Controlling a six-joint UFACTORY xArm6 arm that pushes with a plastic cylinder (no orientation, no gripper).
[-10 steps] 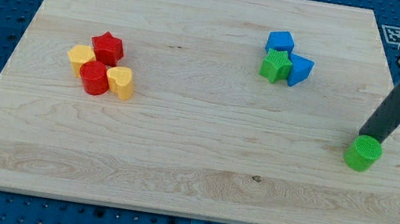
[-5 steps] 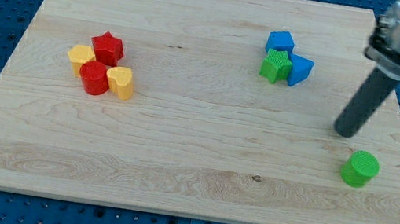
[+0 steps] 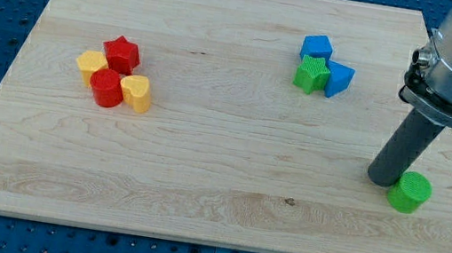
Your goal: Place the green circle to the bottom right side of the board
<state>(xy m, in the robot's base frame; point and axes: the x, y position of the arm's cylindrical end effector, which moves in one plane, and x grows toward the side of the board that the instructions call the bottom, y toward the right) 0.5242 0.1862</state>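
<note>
The green circle [image 3: 411,192] is a short round block near the board's right edge, in the lower right part of the wooden board [image 3: 217,188]. My tip [image 3: 383,178] rests on the board just to the left of the green circle and touches its upper left side. The dark rod rises from there toward the view's upper right.
A green star [image 3: 311,74] sits between two blue blocks [image 3: 317,47] [image 3: 338,78] at the upper right. A red star [image 3: 121,53], a red cylinder [image 3: 107,88], a yellow block [image 3: 91,62] and a yellow heart-shaped block [image 3: 136,93] cluster at the left.
My tip left the circle's top side, swung up and left, then came down against its left side. The green circle has shifted slightly down and right.
</note>
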